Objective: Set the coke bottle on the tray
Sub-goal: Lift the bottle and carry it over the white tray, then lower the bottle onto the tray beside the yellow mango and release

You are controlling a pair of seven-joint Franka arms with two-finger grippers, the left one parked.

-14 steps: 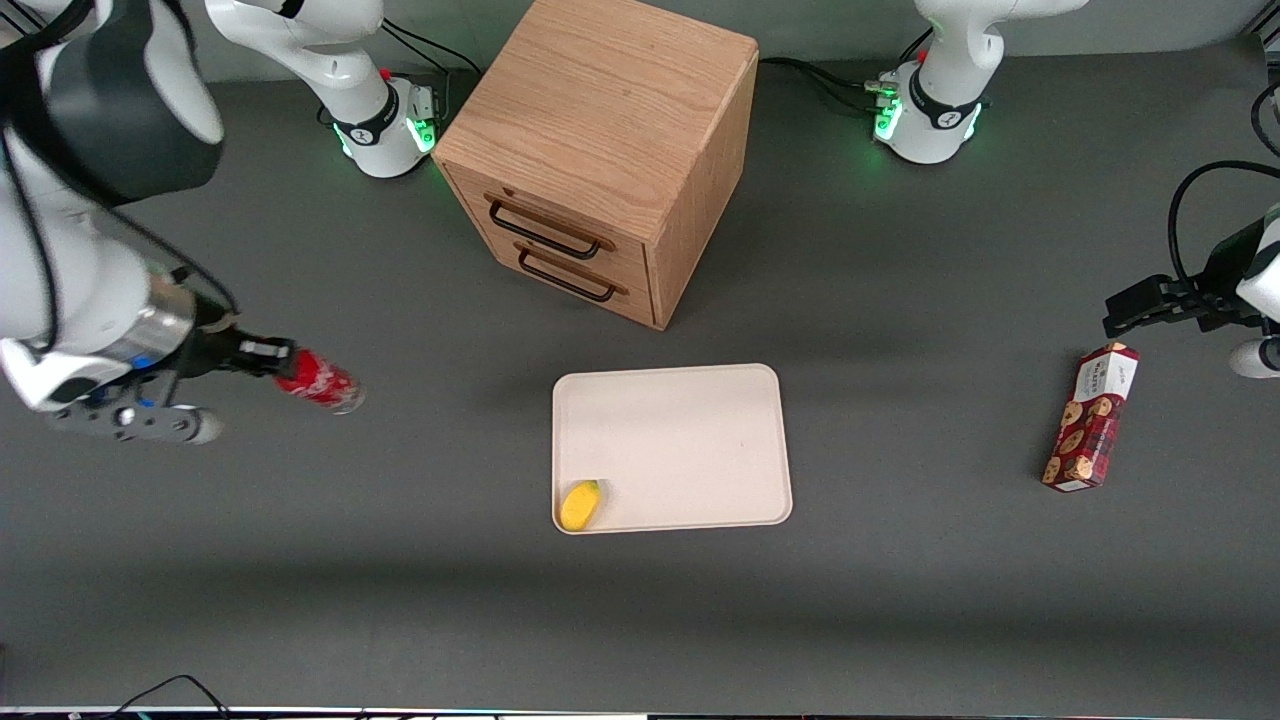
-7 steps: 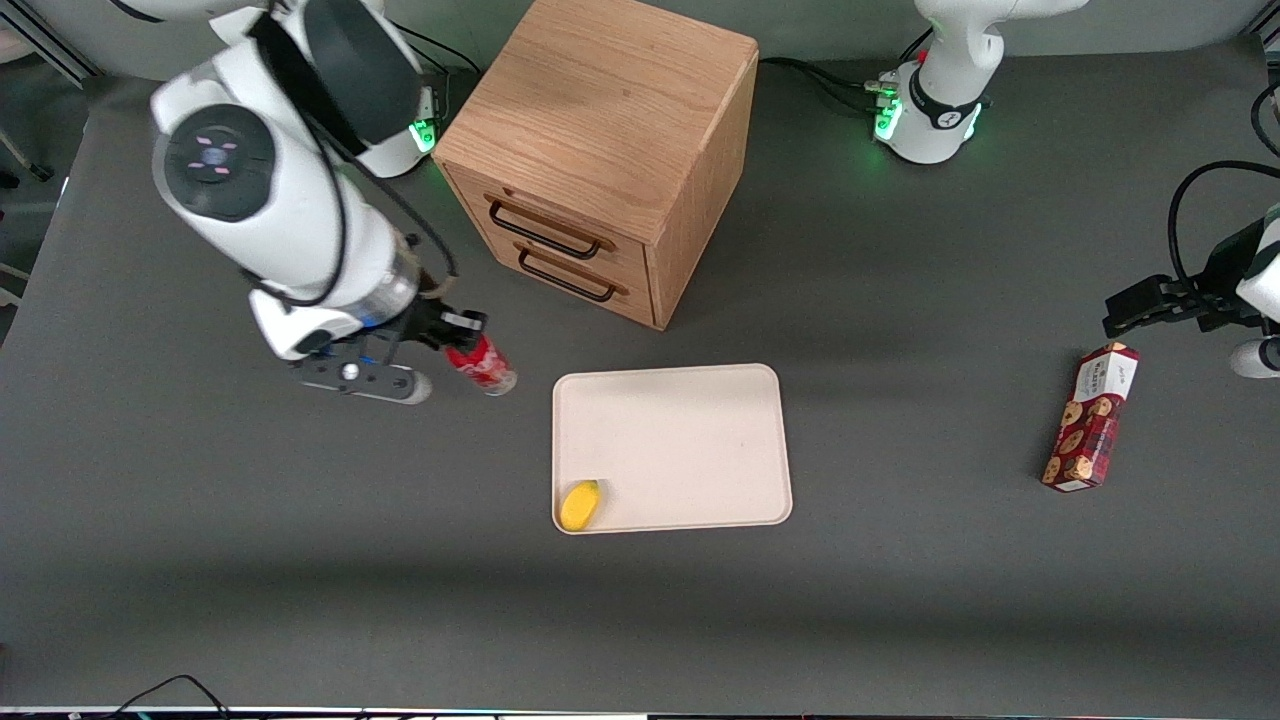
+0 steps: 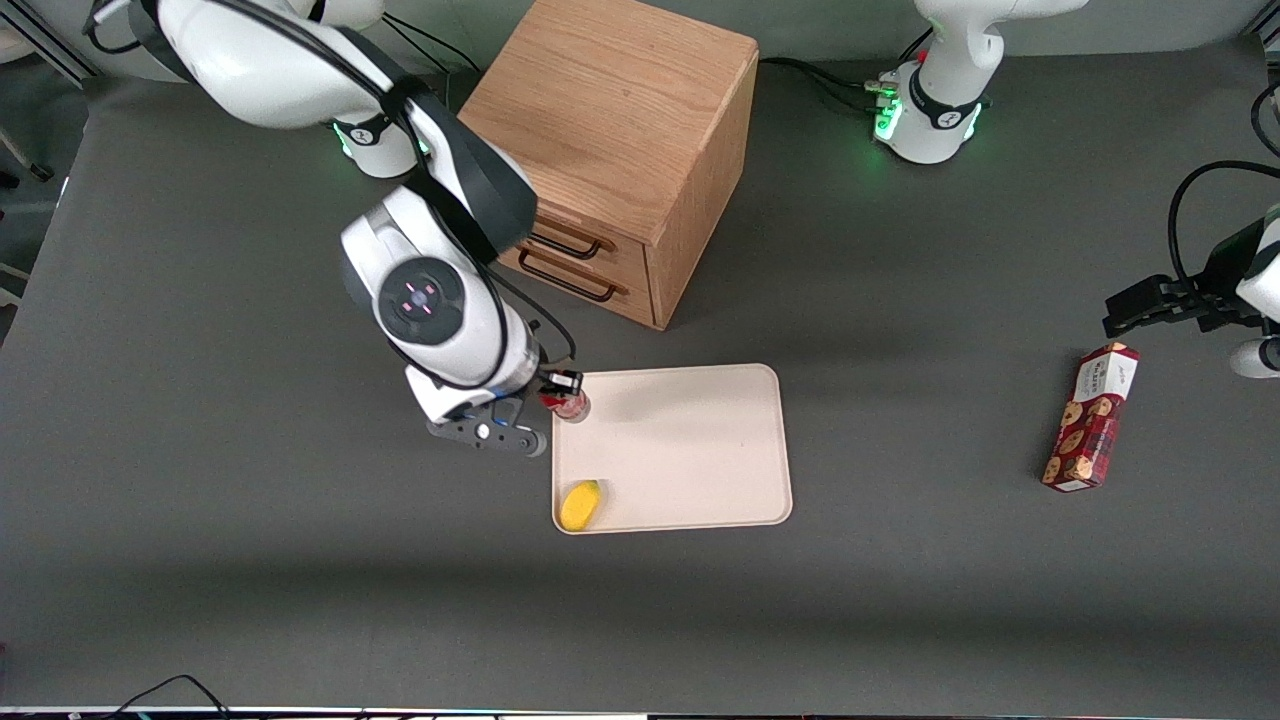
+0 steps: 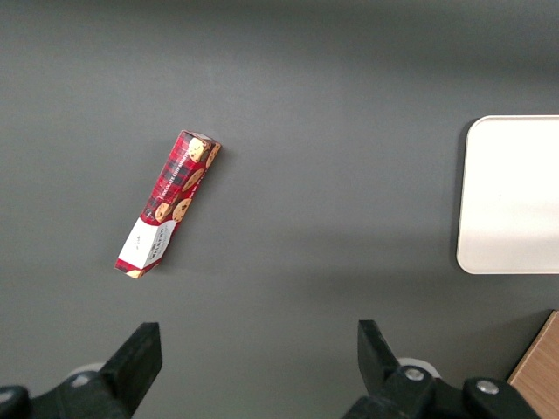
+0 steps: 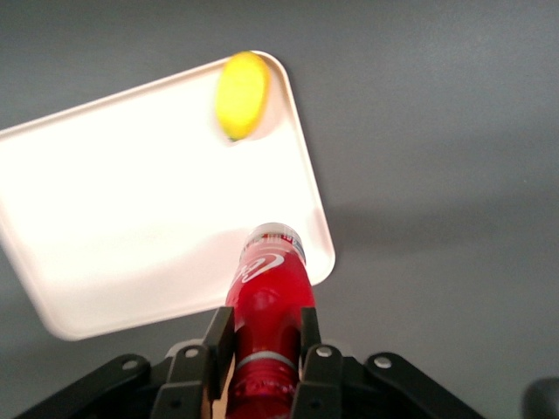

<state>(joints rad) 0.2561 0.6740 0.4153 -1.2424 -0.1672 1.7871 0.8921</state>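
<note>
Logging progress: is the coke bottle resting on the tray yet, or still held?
Held. The gripper is shut on the coke bottle, over the tray corner nearest the drawers. Whether its base touches the tray: cannot tell.

The front view looks steeply down on the whole worktop (image 3: 900, 600) from well above, while both wrist views face downward from closer in, and all three share the tray (image 3: 690, 460) (image 4: 515, 192) (image 5: 131, 218).
</note>
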